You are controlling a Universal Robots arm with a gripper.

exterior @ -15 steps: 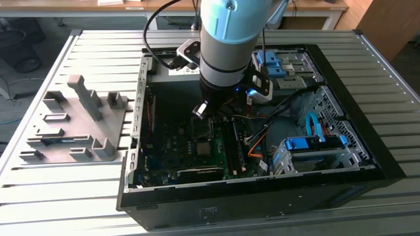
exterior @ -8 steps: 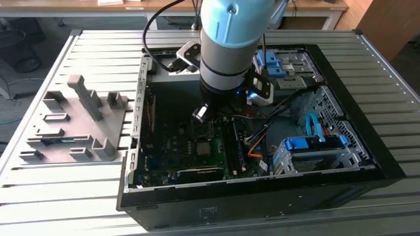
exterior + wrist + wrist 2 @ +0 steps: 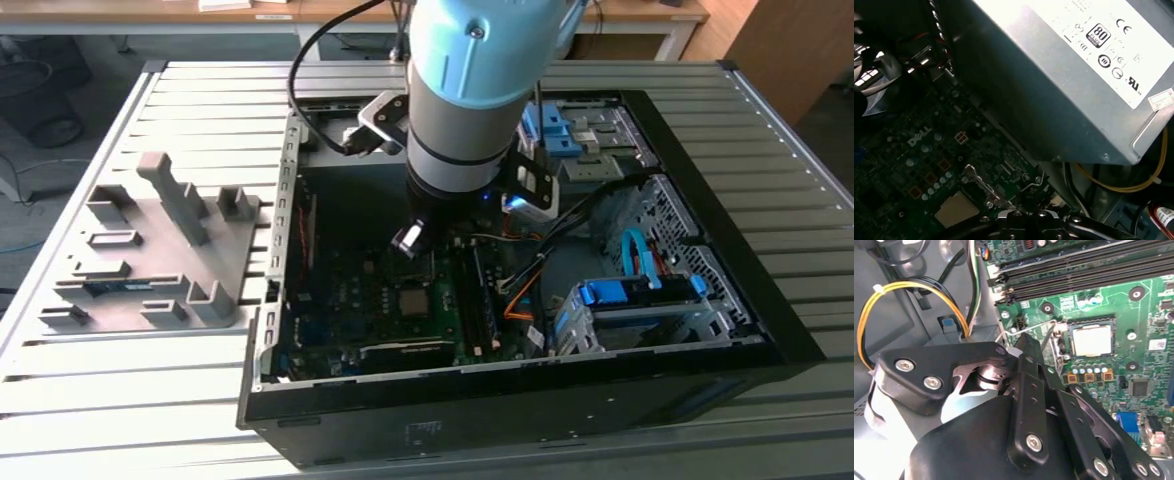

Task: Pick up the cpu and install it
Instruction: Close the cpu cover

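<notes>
Black linkage plates of your gripper (image 3: pixel 1026 347), studded with silver screws, crowded the foreground in the second wrist view, their narrow tip reaching toward the socket's thin wire lever (image 3: pixel 1029 327). The fingers were fully closed, and nothing was visibly held between them.

Your small flat square cpu with its dull silver-grey metal top (image 3: pixel 1093 340) already lay in its dark-framed socket on the green motherboard (image 3: pixel 1141 365), just beside the gripper's tip and not touching it. In the first wrist view the same chip (image 3: pixel 956 207) showed pale beside the bent wire lever (image 3: pixel 981 185), under the big grey power supply box with a white label (image 3: pixel 1064 75).

From the exterior view, your pale blue and grey arm (image 3: pixel 467 90) reached down into the open black computer case (image 3: pixel 721 300), with the gripper (image 3: pixel 411 238) hanging above the board and the cpu (image 3: pixel 416 300) below it. A grey moulded parts holder (image 3: pixel 160 250) sat well apart, toward the exterior view's left, on the slatted metal table (image 3: pixel 801 170).
</notes>
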